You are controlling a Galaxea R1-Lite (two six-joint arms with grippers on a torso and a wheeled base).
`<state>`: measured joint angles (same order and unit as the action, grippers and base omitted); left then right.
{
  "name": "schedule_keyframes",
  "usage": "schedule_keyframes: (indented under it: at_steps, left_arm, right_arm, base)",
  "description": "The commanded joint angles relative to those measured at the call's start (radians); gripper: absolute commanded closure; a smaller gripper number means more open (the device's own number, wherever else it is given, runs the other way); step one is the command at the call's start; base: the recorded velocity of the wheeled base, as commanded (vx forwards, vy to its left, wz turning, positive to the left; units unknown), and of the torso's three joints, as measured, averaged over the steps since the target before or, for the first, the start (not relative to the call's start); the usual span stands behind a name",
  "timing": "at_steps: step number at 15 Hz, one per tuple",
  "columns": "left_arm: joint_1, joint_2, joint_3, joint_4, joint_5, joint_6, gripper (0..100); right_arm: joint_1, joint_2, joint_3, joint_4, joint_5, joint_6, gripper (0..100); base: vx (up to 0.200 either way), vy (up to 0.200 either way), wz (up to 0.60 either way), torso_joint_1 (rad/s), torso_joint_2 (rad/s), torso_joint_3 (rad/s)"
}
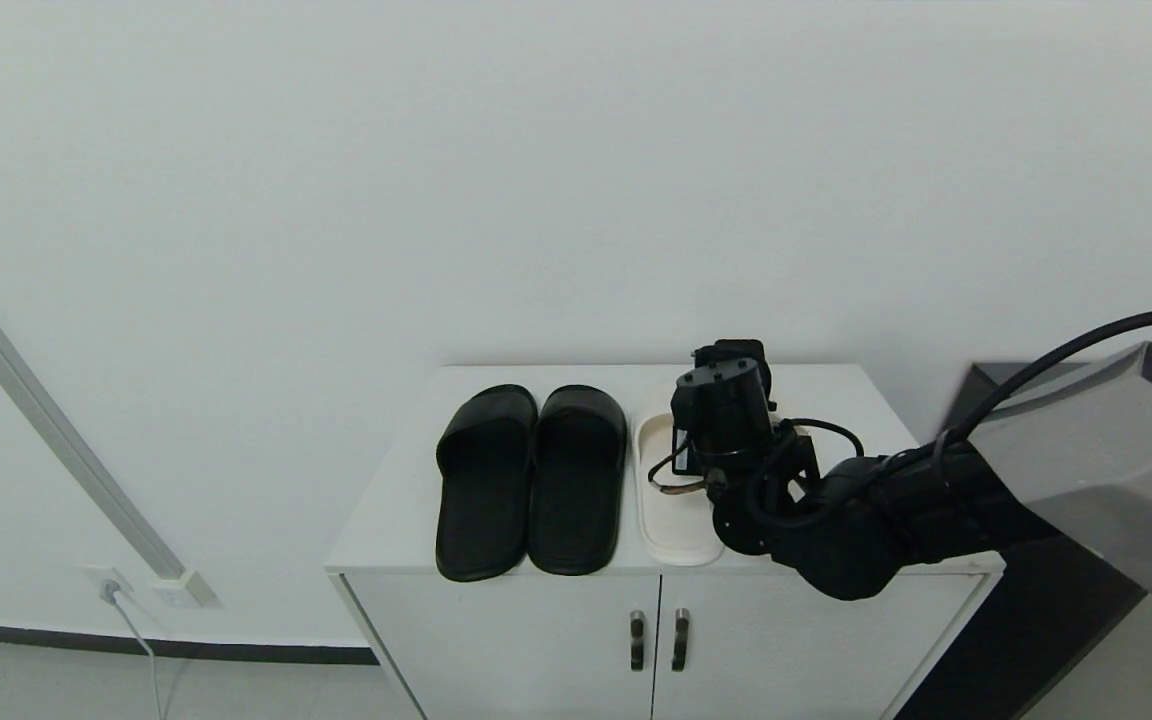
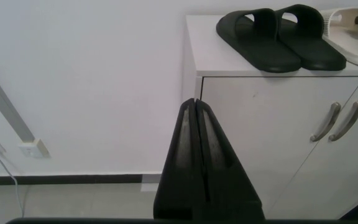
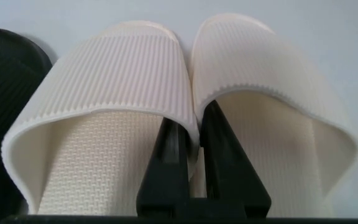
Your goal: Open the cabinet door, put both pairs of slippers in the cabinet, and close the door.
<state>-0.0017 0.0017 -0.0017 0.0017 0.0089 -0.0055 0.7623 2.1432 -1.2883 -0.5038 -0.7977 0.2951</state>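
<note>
Cabinet doors [image 1: 506, 650] shut, so nothing is done yet. Black slippers [image 1: 486, 490] and white slippers [image 3: 104, 93] lie side by side on the cabinet top [image 1: 396, 500]. My right gripper [image 3: 192, 124] seemingly pinches the white pair's touching straps. My left gripper [image 2: 196, 109] is closed and empty, held back in front of the cabinet.

Bright, even light; soft, faint shadows
</note>
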Motion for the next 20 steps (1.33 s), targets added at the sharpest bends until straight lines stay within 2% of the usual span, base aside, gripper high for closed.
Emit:
schedule_keyframes:
  at_steps: [1,3,7,8,9,10,13,14,20]
  left_arm:
    - [0.0,0.0,0.0,0.0,0.0,-0.001,100]
    - [0.0,0.0,0.0,0.0,0.0,-0.001,100]
    - [0.0,0.0,0.0,0.0,0.0,0.001,100]
    - [0.0,0.0,0.0,0.0,0.0,0.001,100]
    - [0.0,0.0,0.0,0.0,0.0,0.001,100]
    - [0.0,0.0,0.0,0.0,0.0,0.001,100]
    - [0.0,0.0,0.0,0.0,0.0,0.001,100]
    - [0.0,0.0,0.0,0.0,0.002,-0.001,100]
    - [0.0,0.0,0.0,0.0,0.002,-0.001,100]
  right_arm:
    - [0.005,-0.088,0.043,-0.001,0.002,-0.024,100]
    - [0.008,-0.161,0.092,-0.001,0.017,-0.053,100]
    - [0.066,-0.451,0.365,-0.004,0.216,-0.123,100]
    - [0.074,-0.48,0.392,-0.005,0.245,-0.128,100]
    - [0.107,-0.592,0.511,-0.012,0.368,-0.142,100]
    - [0.123,-0.66,0.575,-0.015,0.436,-0.156,100]
    - [0.132,-0.795,0.667,-0.007,0.607,-0.175,100]
    - [0.132,-0.816,0.676,0.005,0.64,-0.179,100]
    - [0.132,-0.798,0.682,0.016,0.652,-0.183,100]
  base:
    - [0.0,0.0,0.0,0.0,0.0,0.0]
    - [0.0,0.0,0.0,0.0,0.0,0.0]
    - [0.0,0.0,0.0,0.0,0.0,0.0]
    - [0.0,0.0,0.0,0.0,0.0,0.0]
    - [0.0,0.0,0.0,0.0,0.0,0.0]
    - [0.0,0.0,0.0,0.0,0.0,0.0]
    - [0.0,0.0,0.0,0.0,0.0,0.0]
    - [0.0,0.0,0.0,0.0,0.0,0.0]
    - [0.0,0.0,0.0,0.0,0.0,0.0]
